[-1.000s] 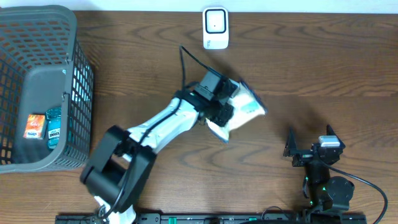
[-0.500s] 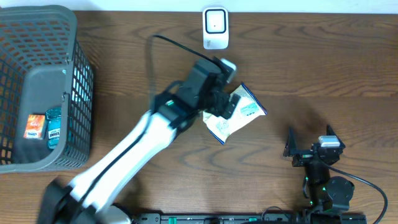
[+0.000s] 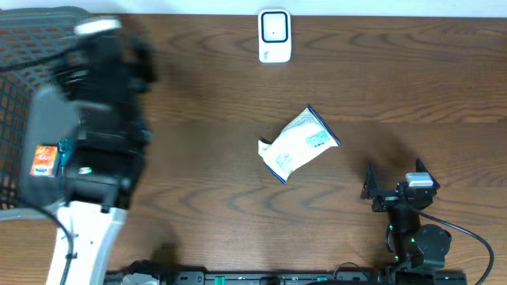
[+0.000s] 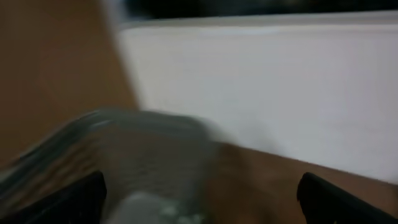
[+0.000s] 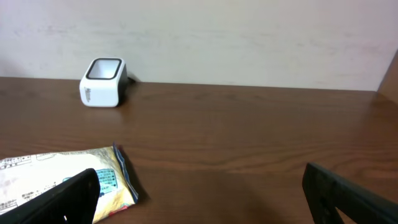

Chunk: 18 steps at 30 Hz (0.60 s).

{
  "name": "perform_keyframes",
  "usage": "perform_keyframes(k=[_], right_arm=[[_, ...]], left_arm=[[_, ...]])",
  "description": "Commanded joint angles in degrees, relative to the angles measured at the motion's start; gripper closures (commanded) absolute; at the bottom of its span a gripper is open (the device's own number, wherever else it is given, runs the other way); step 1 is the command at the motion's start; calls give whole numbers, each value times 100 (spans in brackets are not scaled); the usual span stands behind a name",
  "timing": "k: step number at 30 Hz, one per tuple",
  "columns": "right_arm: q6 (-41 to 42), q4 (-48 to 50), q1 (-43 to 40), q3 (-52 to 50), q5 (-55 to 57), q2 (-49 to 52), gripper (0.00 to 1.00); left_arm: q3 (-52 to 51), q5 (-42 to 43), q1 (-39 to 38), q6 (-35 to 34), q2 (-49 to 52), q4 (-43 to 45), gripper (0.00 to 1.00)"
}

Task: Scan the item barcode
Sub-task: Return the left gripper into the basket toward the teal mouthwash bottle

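Seeing right gripper sitting at near right edge of table, fingers spread wide, holding nothing; spotting white pouch with blue trim lying flat on the wood just beyond and left of it, touching neither gripper; finding the print on the pouch face too small to read, barcode included; picking up left arm only as a blur at far left, hanging over the grey mesh basket; getting left gripper from its wrist view with fingers wide apart, nothing between them, basket rim smeared underneath; noting orange pack and teal pack lying in the basket bottom; seeing white scanner standing at far edge, centre, well apart from the pouch.
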Motion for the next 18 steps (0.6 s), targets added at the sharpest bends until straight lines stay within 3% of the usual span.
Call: perform_keyframes(k=[1,3,6,10,14,18], right_arm=[[39,-17,-44,-9,48,0,1],[39,-17,-44,-9,48,0,1],[39,-17,-44,-9,48,0,1],[39,-17,-44,-9,48,0,1],[39,-17,-44,-9,48,2,1],[39,-17,-44,-9,48,2,1]], left_arm=[[85,791,1517,-369,-138,-354,2],[85,2059,2470,-566,-81,-660,2],[83,2872,3388,-1281,61,-903,2],[83,3860,4321,-1617,358,-1099,2],[83,4232,4732,-1598,813,-1451,2],[83,4229,4758,-1143,1416,-1840,2]])
